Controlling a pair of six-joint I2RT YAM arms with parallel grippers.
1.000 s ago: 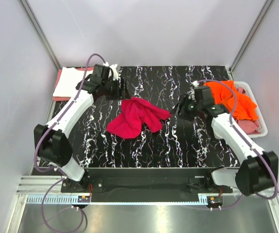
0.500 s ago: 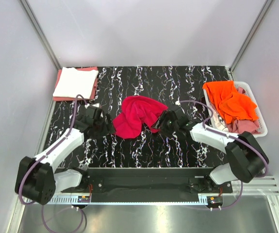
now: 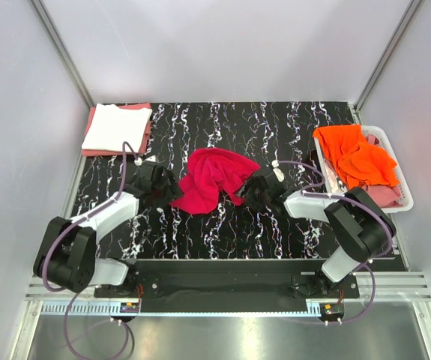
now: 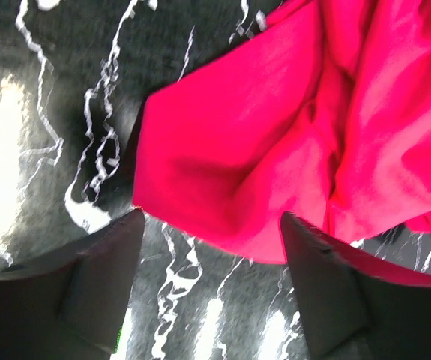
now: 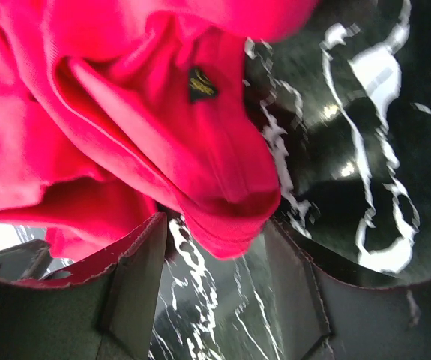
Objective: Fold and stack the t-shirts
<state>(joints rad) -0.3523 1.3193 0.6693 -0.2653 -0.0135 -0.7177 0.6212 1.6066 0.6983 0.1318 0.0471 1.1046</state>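
Observation:
A crumpled crimson-red t-shirt (image 3: 211, 180) lies in the middle of the black marbled table (image 3: 237, 127). My left gripper (image 3: 164, 192) is low at its left edge, open, with the shirt's corner (image 4: 222, 180) just beyond the fingertips. My right gripper (image 3: 249, 192) is low at its right edge, open, with a folded sleeve edge (image 5: 230, 202) at the mouth of the jaws. A folded white shirt (image 3: 115, 125) rests on a salmon-pink one (image 3: 146, 133) at the far left. Bright orange shirts (image 3: 357, 159) fill the basket.
The white perforated basket (image 3: 399, 184) stands at the table's right edge, with pink cloth under the orange. Grey walls close the back and sides. The arm bases sit along the near edge.
Both arms swung down from the far corners to the red shirt's left and right edges. Over the last half second each gripper crept closer to the cloth. The shirt kept its shape.

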